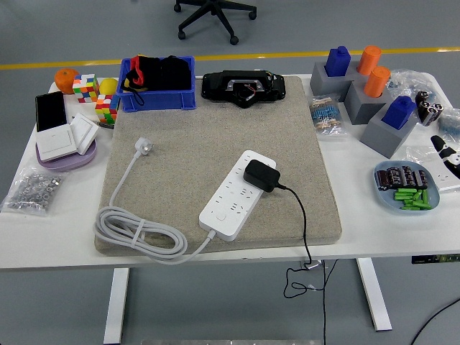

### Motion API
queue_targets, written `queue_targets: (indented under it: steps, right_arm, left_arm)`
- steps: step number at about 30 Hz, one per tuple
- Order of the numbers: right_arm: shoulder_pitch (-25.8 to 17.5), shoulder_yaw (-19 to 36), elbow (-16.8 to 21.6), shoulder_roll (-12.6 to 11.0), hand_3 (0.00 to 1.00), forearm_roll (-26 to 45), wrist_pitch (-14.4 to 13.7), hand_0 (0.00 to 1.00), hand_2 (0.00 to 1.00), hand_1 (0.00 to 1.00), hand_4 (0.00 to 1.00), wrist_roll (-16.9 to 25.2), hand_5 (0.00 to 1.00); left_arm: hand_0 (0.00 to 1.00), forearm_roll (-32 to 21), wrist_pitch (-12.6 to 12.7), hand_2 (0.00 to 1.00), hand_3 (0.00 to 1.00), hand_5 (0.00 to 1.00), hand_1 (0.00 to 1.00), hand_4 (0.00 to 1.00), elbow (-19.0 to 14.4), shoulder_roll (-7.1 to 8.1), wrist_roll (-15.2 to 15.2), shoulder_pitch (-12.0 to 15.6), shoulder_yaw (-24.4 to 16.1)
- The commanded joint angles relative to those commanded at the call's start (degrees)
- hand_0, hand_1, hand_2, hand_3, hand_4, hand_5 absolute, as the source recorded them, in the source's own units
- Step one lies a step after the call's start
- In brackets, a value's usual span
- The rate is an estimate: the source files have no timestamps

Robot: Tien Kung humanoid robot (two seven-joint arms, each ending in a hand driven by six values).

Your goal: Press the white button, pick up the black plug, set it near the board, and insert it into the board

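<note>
Black plug (pixel 260 175) sits seated in the white board (pixel 238 194), button facing the bench edge; right hand (pixel 448 156) peeks in, fingers' state unreadable.

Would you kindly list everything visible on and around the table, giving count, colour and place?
Mat: one, beige, table centre.
Power strip: one, white, on the mat, its coiled cable at front left.
Plug: one, black, seated on the strip.
Bin: one, blue, far left of mat.
Device: one, black, far edge of mat.
Puzzle cubes: two, multicoloured, far left.
Wall switches: two, white, on a lilac plate, left.
Bag of hardware: one, silvery, front left.
Blocks: grey, with blue and orange pegs, far right.
Dish: one, pale blue, right.
Office chair: one, black, behind the table.
Right hand: black and white, at right edge.
</note>
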Motion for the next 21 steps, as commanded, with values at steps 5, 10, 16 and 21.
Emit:
queue_targets:
  steps: [5, 10, 16, 21]
  right_arm:
    - [0.06, -0.05, 0.25, -0.09, 0.757, -0.12, 0.03, 0.836, 0.748, 0.752, 0.95, -0.17, 0.429]
    - [0.29, -0.2, 0.45, -0.27, 0.754, -0.26, 0.2, 0.832, 0.748, 0.748, 0.942, -0.4, 0.418]
    - [-0.28, -0.23, 0.69, -0.17, 0.748, -0.61, 0.68, 0.792, 0.748, 0.747, 0.933, -1.14, 0.402]
    - [-0.38, -0.15, 0.73, -0.02, 0.748, -0.7, 0.83, 0.789, 0.747, 0.746, 0.929, -1.38, 0.398]
  left_arm:
    - [0.69, 0.74, 0.05, 0.613, 0.637, 0.18, 0.637, 0.562, 0.0, 0.28, 0.08, 0.0, -0.44]
    - [0.69, 0.82, 0.09, 0.613, 0.637, 0.181, 0.637, 0.562, 0.0, 0.36, 0.07, 0.08, -0.32]
    - [0.69, 0.19, 0.16, 0.614, 0.637, 0.181, 0.637, 0.562, 0.0, 0.27, 0.01, 0.14, 0.06]
    - [0.69, 0.0, 0.21, 0.613, 0.637, 0.181, 0.637, 0.562, 0.0, 0.23, 0.03, 0.18, -0.07]
